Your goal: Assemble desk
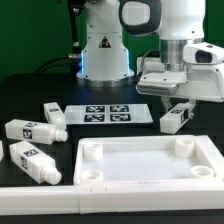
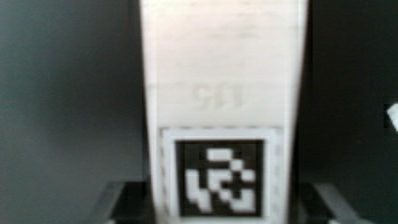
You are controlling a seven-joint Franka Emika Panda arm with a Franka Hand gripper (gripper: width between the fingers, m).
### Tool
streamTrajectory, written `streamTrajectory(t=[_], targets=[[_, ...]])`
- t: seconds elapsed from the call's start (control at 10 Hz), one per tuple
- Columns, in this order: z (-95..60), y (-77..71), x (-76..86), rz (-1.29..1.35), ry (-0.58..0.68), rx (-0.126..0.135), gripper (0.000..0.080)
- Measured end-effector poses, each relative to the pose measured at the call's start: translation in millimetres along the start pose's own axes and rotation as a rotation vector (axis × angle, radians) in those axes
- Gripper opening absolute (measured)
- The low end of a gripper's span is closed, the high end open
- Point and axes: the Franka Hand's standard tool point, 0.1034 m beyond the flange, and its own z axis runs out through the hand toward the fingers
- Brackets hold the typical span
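The white desk panel (image 1: 150, 160) lies flat at the front of the table, with a raised rim and round corner sockets. Three white tagged legs lie on the exterior view's left: one (image 1: 54, 113) near the marker board, one (image 1: 30, 129) in front of it, one (image 1: 33, 163) beside the panel. My gripper (image 1: 176, 112) is behind the panel's far right corner and shut on the fourth leg (image 1: 173, 119), which rests on the table. In the wrist view that leg (image 2: 217, 100) fills the middle, its tag between my dark fingers (image 2: 134, 205).
The marker board (image 1: 109, 112) lies behind the panel at the middle of the table. The robot's base (image 1: 103, 50) stands at the back. A white ledge (image 1: 60, 203) runs along the front edge.
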Motion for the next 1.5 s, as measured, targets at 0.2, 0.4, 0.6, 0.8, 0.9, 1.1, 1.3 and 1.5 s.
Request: streamTrajectory(t=[0.2,0.4,0.6,0.8,0.9,1.1,1.3,1.5], targets=[[-6.0,0.1,-4.2,0.087,-0.012,0.011,0.0555],[-23.9,2.2,-19.6,0.27,-0.055,0.039,0.0636],[-33.0,19.6,-35.7,0.528,-0.091,0.043,0.0647],[-33.2,45.4,-40.2,0.783,-0.11,0.016,0.0649],[-34.4,52.8,-40.9,0.852,-0.115,0.008,0.0649],[-33.5,52.2,-39.1,0.958,-0.108,0.002,0.0649],[-33.6,52.0,-40.3,1.095,-0.101,-0.001,0.0649],[-36.0,40.8,-55.6,1.34,-0.1,0.02,0.0649]])
